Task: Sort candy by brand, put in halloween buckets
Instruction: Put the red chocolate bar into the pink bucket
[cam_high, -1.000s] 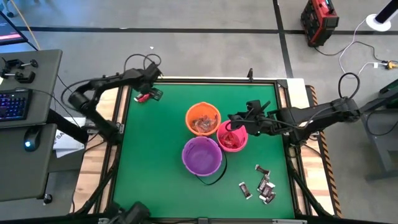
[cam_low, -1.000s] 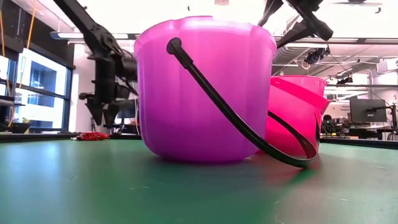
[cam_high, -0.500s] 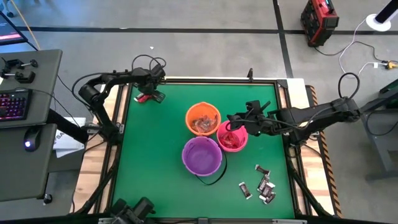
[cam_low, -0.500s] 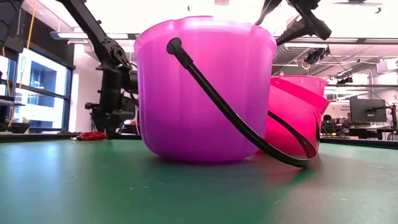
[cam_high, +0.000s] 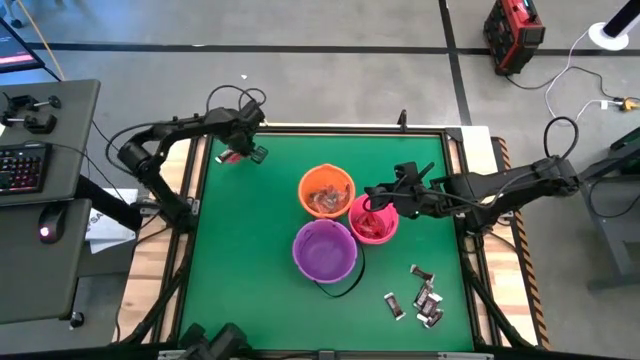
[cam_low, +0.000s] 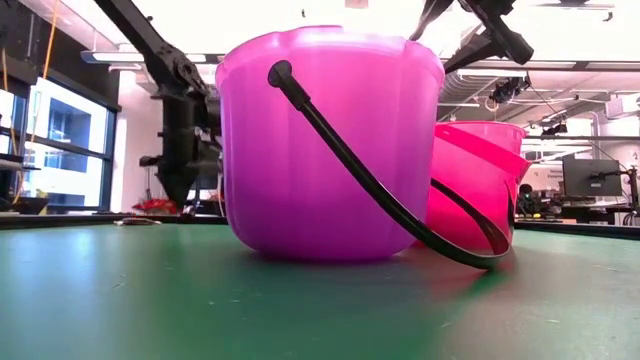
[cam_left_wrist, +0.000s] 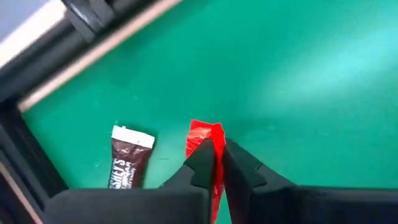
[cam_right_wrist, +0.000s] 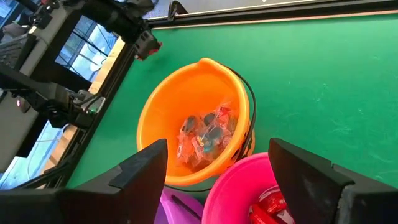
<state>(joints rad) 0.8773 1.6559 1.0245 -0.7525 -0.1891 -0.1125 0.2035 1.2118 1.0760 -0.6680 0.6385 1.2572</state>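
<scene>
My left gripper (cam_high: 243, 152) is at the table's far left corner, pointing steeply down and shut on a bright red candy (cam_left_wrist: 204, 134). A brown candy (cam_left_wrist: 129, 165) lies flat on the mat beside it. The orange bucket (cam_high: 326, 190), pink bucket (cam_high: 375, 222) and purple bucket (cam_high: 324, 250) stand together mid-table. The orange one holds red-and-clear candy (cam_right_wrist: 205, 134) and the pink one holds red candy (cam_right_wrist: 268, 202). My right gripper (cam_high: 378, 195) hangs open above the orange and pink buckets, with nothing between its fingers. My left gripper pinches the red candy's wrapper (cam_left_wrist: 214, 140) between its two fingertips, coming from above. One end of the wrapper sticks out past the fingertips. In the low view the candy (cam_low: 155, 205) sits just above the mat, below the fingers.
Several dark brown candies (cam_high: 422, 295) lie scattered near the table's near right corner. The purple bucket's black handle (cam_low: 380, 190) hangs down to the mat on its near side. The table's black frame (cam_left_wrist: 37, 93) runs close to my left gripper. Bare green mat lies on the left and near sides.
My left gripper has dropped onto the red candy at the far left corner and shut on it. Its fingers stood apart a second ago and are together now. The candy sits slightly higher than before.
</scene>
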